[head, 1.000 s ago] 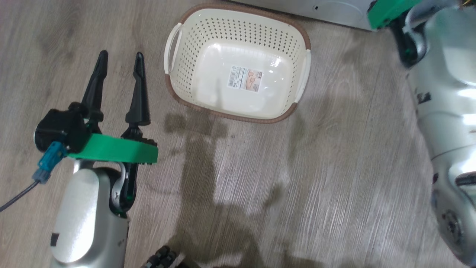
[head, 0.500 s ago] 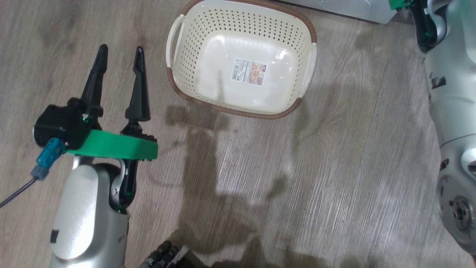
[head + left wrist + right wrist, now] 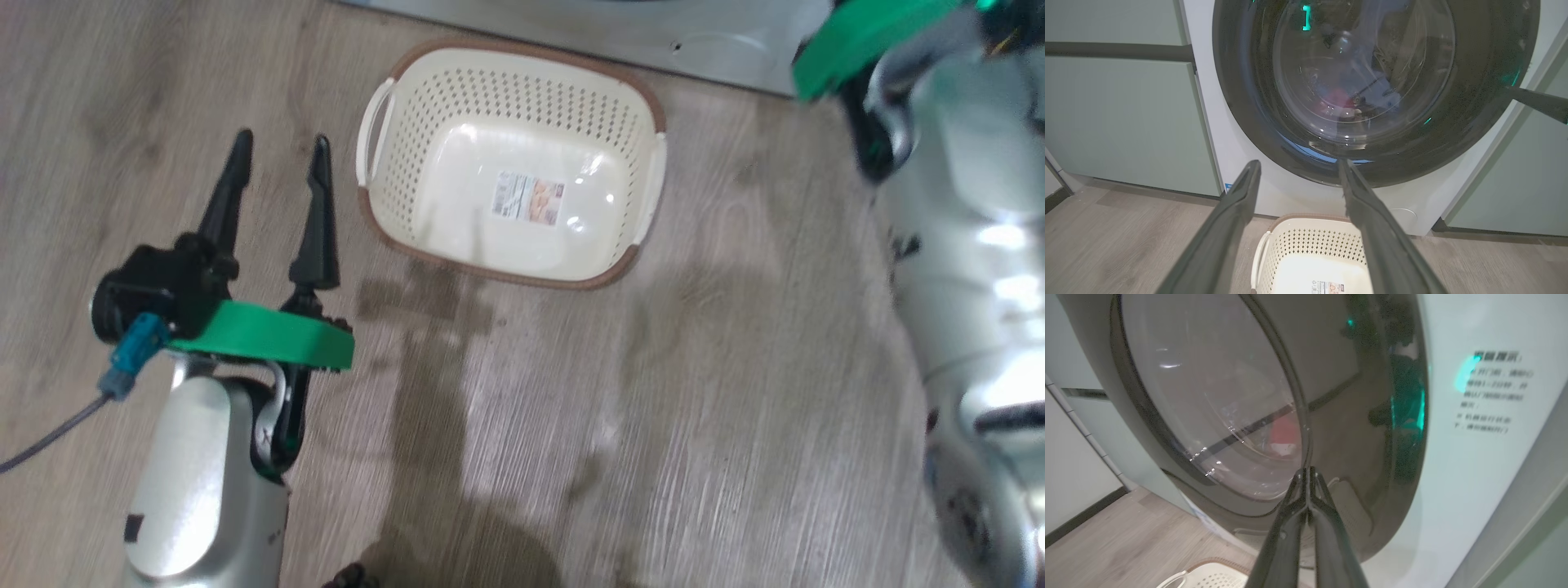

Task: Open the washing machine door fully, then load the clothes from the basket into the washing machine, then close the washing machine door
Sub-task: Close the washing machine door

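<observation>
A cream-white basket (image 3: 400, 163), patterned with rows of small holes and edged in brown, stands out against a grey-brown wood-grain floor (image 3: 653, 408). The door (image 3: 1237, 81) of the white washing machine (image 3: 1214, 134) has a glossy black rim around clear glass, through which red clothes (image 3: 1337, 100) show. Nearby cabinets (image 3: 1118, 122) are pale green. The left gripper (image 3: 282, 139) has 2 black fingers (image 3: 314, 212), a bright green bracket (image 3: 261, 343) and a silver forearm (image 3: 188, 490).

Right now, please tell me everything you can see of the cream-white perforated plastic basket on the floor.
The cream-white perforated plastic basket is a rounded rectangle with a brown rim, two white side handles and a glossy solid bottom bearing a small printed label. It stands upright and empty on the grey wood-look floor, close before the white washing machine; whether they touch is unclear.
</observation>
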